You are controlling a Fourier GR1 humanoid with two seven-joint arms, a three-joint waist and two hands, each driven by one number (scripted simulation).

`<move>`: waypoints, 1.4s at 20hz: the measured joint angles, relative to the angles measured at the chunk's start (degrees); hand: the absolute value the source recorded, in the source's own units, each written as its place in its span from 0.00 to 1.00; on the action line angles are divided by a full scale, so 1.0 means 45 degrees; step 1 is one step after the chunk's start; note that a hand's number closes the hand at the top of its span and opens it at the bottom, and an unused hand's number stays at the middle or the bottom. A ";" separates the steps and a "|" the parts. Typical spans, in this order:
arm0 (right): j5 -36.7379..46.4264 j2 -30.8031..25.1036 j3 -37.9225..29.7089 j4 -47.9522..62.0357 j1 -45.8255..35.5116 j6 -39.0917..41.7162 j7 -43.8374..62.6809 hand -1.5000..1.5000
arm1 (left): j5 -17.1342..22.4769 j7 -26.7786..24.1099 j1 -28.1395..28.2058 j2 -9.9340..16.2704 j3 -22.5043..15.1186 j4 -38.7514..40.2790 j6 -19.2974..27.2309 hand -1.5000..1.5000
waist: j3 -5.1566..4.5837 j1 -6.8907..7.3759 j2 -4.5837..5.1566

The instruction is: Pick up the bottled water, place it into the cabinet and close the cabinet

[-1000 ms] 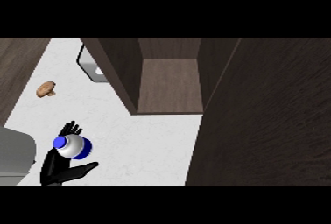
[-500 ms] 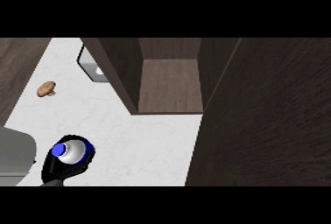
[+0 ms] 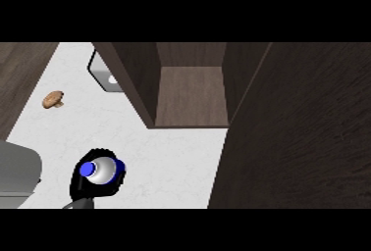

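Bottled water (image 3: 98, 170) lifted slightly nearer the open cabinet (image 3: 190, 95), left robot hand (image 3: 92, 187) curled around it from below

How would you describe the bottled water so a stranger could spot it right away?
Start at the white counter before the open dark cabinet, then look to its lower left. There the black left hand curls round the bottled water: silver-grey, blue-capped, unlike the small brown object farther back.
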 measured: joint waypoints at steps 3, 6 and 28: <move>0.0012 -0.0043 0.0065 0.0019 -0.0076 -0.0085 0.0035 0.00 | 0.0752 -0.0055 0.0191 -0.0377 -0.0736 -0.0627 0.0591 1.00 | 0.0001 0.0012 -0.0012; 0.0025 -0.0039 0.0020 -0.0002 -0.0288 -0.0158 0.0315 0.00 | 0.1120 -0.0103 0.0676 -0.0559 -0.1463 -0.1604 0.1011 1.00 | 0.0002 0.0034 -0.0013; 0.0144 -0.0166 0.0212 0.0041 -0.0740 -0.0599 0.0555 0.00 | 0.2914 0.5080 0.2336 -0.0720 -0.6913 -1.0187 0.5708 1.00 | 0.0001 0.0004 0.0004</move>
